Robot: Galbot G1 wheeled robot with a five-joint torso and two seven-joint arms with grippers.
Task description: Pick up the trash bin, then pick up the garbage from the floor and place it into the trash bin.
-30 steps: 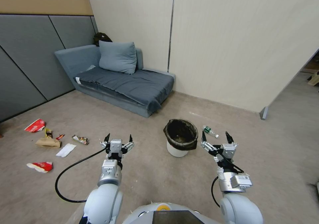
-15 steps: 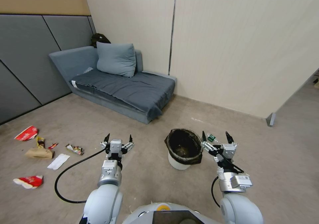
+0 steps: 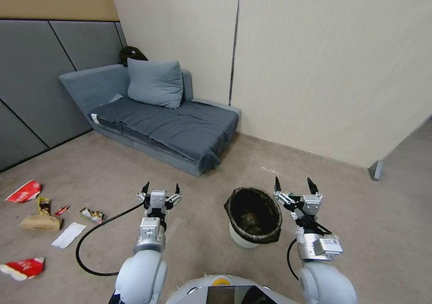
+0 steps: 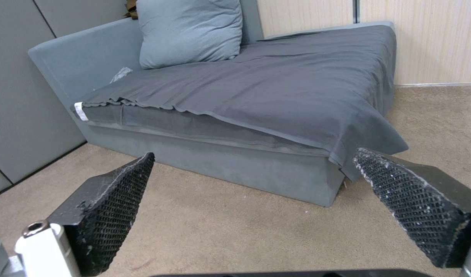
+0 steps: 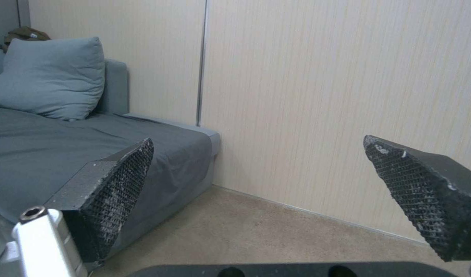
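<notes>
1. The bin (image 3: pixel 253 217) stands upright on the floor (image 3: pixel 202 191), just in front of the robot and a little to its right. A black liner (image 3: pixel 270 232) is folded over the rim, and some scraps seem to lie at the bottom.
2. The right gripper (image 3: pixel 293 186) hangs above the floor just beside the far right side of the bin, not touching it. Its jaws stand wide apart and hold nothing; the right wrist view also shows its fingers (image 5: pixel 117 184) spread.
3. The left gripper (image 3: pixel 161 188) is held forward on the robot's left, well apart from the bin. It is also wide open and empty, with the sofa (image 4: pixel 276 100) showing between its fingers (image 4: pixel 117 207).
4. The garbage (image 3: pixel 38 220) lies scattered on the floor far to the left: red-and-white cartons, a brown paper lump, a white napkin (image 3: pixel 68 235) and small wrappers.
5. The bin is probably light and fairly stiff, but the liner is thin and slippery. I think the best hold is on the rim, one finger inside and one outside, pinching plastic wall and liner together.
6. A hold on the liner alone may slip or pull the bag off.
</notes>
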